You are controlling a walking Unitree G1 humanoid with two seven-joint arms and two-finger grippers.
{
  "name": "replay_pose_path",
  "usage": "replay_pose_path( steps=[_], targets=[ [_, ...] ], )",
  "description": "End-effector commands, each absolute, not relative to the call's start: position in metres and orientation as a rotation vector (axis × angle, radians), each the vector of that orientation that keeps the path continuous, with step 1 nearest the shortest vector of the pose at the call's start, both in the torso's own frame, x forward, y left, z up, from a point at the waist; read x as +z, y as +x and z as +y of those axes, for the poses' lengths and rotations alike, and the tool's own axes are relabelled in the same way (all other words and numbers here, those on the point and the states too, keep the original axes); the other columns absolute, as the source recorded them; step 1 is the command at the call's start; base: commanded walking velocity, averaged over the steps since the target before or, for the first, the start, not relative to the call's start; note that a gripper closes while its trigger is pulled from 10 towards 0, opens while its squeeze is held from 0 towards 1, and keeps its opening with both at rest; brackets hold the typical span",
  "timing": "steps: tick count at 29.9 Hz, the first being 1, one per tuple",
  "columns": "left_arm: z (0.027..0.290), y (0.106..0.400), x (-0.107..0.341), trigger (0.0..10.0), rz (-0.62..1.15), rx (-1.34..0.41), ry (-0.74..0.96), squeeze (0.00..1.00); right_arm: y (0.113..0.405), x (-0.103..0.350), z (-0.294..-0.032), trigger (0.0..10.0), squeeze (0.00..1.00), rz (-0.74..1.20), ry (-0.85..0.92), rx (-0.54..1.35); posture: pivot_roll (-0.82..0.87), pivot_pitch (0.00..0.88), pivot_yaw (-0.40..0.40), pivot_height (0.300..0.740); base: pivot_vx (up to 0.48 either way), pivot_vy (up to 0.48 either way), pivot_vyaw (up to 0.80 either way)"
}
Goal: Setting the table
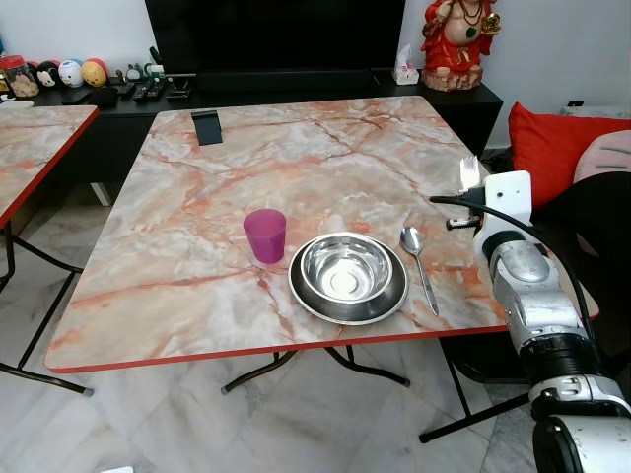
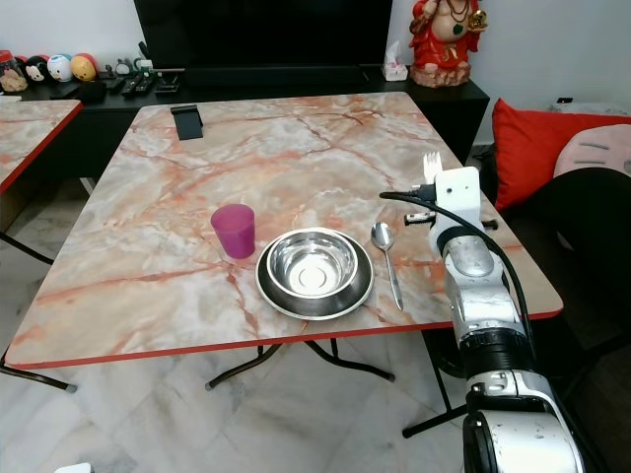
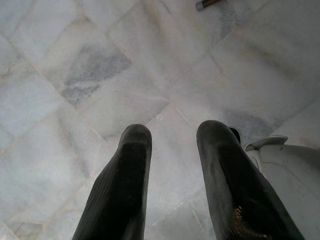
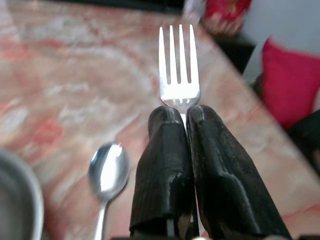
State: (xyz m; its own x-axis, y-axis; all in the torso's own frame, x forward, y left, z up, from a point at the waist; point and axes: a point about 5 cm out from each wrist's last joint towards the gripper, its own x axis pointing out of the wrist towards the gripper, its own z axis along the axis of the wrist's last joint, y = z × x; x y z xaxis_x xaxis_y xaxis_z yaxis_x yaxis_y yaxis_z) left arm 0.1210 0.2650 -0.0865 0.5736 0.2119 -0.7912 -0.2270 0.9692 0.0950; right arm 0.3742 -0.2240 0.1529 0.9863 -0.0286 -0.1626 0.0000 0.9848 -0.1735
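On the marble table [image 1: 197, 197] a steel bowl [image 1: 346, 268] sits in a steel plate [image 1: 306, 294], with a purple cup [image 1: 265, 236] to its left and a spoon [image 1: 418, 258] to its right. My right gripper [image 4: 184, 112] is shut on a silver fork [image 4: 177, 70], whose tines stick out past the fingertips. It hovers over the table's right edge, right of the spoon; the tines [image 1: 469, 170] show above the wrist. My left gripper [image 3: 172, 135] hangs open over the floor with nothing between its fingers.
A black phone stand [image 1: 207, 126] is at the table's far left. A second marble table [image 1: 30, 138] stands to the left. Behind are a dark TV cabinet [image 1: 296, 89] with a red figurine [image 1: 456, 39]; a red cushion [image 1: 557, 148] lies at the right.
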Motion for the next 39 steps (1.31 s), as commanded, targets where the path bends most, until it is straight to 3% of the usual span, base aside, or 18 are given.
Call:
replay_pose_path(
  steps=[1,8,39],
  targets=[
    [0.262,0.119,-0.088,10.0,0.938,0.25,-0.018,0.0,0.376,0.154,-0.225,10.0,0.0,0.168,-0.141,-0.011,-0.03,0.0,0.022,0.74,0.0,0.0,0.0],
    [0.262,0.124,-0.087,10.0,0.931,0.244,-0.02,0.0,0.374,0.136,-0.225,10.0,0.0,0.274,-0.126,0.043,-0.04,0.0,0.024,0.74,0.0,0.0,0.0],
    [0.266,0.124,-0.086,10.0,0.934,0.259,-0.008,0.0,0.375,0.138,-0.207,10.0,0.0,0.21,-0.101,0.064,-0.03,0.0,0.023,0.74,0.194,0.0,0.0]
  ],
)
